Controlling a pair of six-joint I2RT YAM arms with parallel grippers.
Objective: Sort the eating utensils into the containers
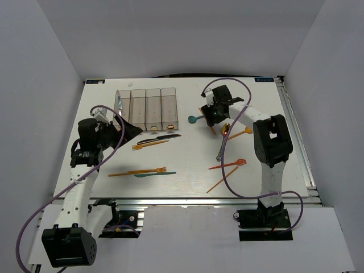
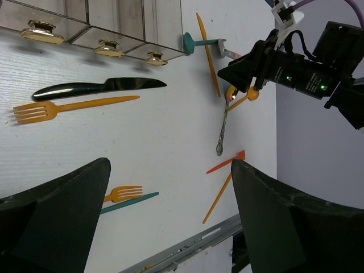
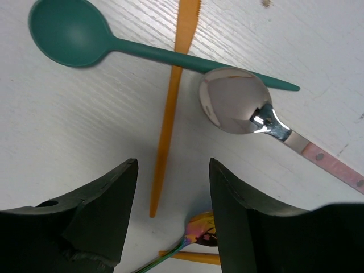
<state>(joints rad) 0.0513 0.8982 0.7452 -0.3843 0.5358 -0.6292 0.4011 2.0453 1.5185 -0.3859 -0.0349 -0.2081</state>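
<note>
Four joined clear containers (image 1: 147, 107) (image 2: 85, 23) stand at the back left. My right gripper (image 1: 212, 118) (image 3: 173, 165) is open, low over the table, with the handle end of an orange knife (image 3: 169, 102) (image 2: 208, 54) between its fingers, untouched. A teal spoon (image 3: 68, 34) (image 1: 193, 119) and a metal spoon with a pink handle (image 3: 236, 108) lie just beyond. An iridescent spoon (image 3: 202, 234) (image 1: 222, 145) lies under the gripper. My left gripper (image 1: 133, 132) (image 2: 170, 187) is wide open and empty above the table, near a black knife (image 1: 159, 138) (image 2: 99, 87) and an orange fork (image 1: 149, 144) (image 2: 68, 107).
Another orange fork (image 1: 139, 170) and a teal knife (image 1: 154, 174) lie near the front. A red fork (image 1: 227, 165), an orange stick-like utensil (image 1: 214, 183) and an orange spoon (image 1: 240, 133) lie on the right. A metal rail (image 1: 199, 197) runs along the table's front edge.
</note>
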